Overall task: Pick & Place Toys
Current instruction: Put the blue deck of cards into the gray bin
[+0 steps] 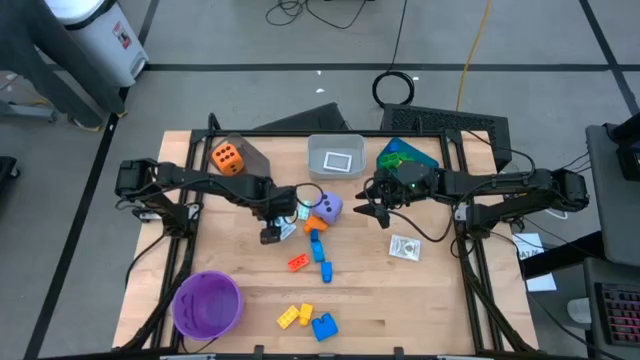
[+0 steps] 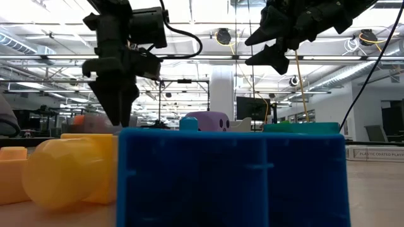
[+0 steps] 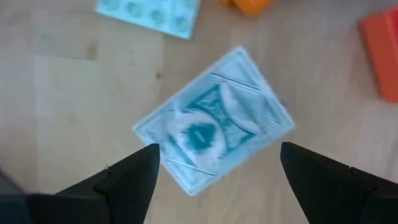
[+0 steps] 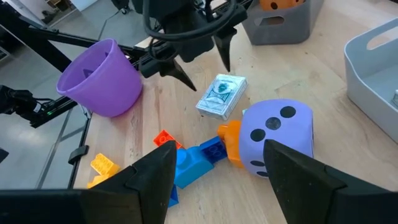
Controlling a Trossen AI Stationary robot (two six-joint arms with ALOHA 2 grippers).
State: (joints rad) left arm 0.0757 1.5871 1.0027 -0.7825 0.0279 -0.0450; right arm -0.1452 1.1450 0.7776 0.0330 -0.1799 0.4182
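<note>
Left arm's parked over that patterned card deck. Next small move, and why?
Probably straight down, then close. The left gripper hangs with open jaws straddling the flat teal-patterned card deck, which lies free on the wooden table, nothing held yet. Rotating the wrist first may help, since the deck sits diagonally to the jaws.

In the low view, a blue brick (image 2: 230,176) right at the lens blocks most of the desk from us; behind it we see only the top of the purple die (image 2: 207,121). In the left wrist view, a red brick (image 3: 380,55) is cut off by the edge.
</note>
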